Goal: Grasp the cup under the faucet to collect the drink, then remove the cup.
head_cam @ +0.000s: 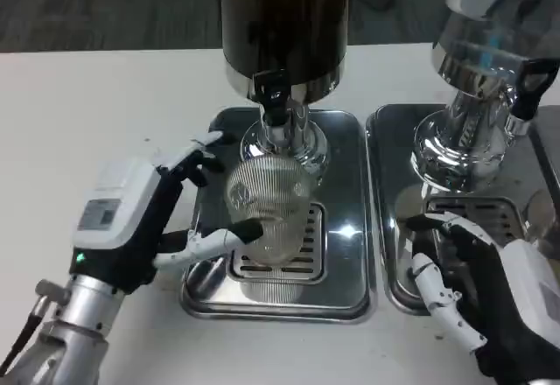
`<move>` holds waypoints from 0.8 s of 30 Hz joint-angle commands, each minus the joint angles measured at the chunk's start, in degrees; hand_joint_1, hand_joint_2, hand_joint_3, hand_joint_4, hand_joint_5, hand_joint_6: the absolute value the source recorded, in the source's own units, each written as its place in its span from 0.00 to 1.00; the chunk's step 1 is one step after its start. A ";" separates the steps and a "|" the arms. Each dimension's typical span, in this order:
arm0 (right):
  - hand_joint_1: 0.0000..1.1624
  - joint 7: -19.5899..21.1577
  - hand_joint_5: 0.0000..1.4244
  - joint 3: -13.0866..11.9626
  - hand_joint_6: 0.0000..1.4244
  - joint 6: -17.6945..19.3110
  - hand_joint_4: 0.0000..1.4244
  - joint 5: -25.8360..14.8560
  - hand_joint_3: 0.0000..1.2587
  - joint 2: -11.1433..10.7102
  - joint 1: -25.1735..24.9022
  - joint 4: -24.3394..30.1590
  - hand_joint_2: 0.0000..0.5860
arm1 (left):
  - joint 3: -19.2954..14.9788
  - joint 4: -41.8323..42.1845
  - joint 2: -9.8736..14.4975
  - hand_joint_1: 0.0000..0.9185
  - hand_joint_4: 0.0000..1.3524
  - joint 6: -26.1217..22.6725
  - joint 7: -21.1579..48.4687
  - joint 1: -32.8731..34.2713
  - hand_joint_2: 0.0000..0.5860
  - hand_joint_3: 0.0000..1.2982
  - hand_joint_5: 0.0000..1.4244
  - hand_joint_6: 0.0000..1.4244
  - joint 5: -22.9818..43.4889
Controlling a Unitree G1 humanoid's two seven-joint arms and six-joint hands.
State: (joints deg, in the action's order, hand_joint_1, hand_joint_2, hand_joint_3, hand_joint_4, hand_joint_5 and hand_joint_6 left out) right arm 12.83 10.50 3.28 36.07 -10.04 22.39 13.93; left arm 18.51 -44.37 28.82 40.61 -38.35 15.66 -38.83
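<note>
A clear ribbed cup [267, 203] stands upright on the grate of a steel drip tray [350, 184], right under the black faucet [276, 109] of a dark drink dispenser [284, 17]. My left hand [149, 214] is at the cup's left with its fingers spread. The upper fingers [199, 150] stand a little off the glass, while the thumb [229, 236] reaches across the cup's lower front and touches it. I cannot tell how much drink is in the cup. My right hand [490, 302] lies at the lower right with its fingers apart, holding nothing.
A second silver dispenser [490, 52] with its own black tap stands on a second steel tray [394, 254] at the right, under my right hand. White table stretches out to the left of the trays.
</note>
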 commanded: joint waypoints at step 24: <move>0.13 -0.16 0.17 0.64 0.22 0.19 0.16 0.23 0.30 1.54 -2.08 1.77 0.81 | -20.14 15.65 11.12 0.00 0.32 12.86 39.51 -11.00 0.12 0.33 0.32 0.35 42.88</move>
State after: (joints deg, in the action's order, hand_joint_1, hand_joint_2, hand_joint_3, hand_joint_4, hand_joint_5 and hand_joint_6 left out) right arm 12.47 10.99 3.91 36.14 -8.90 20.98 15.92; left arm -0.60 -28.59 38.53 52.44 -7.35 2.86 -4.30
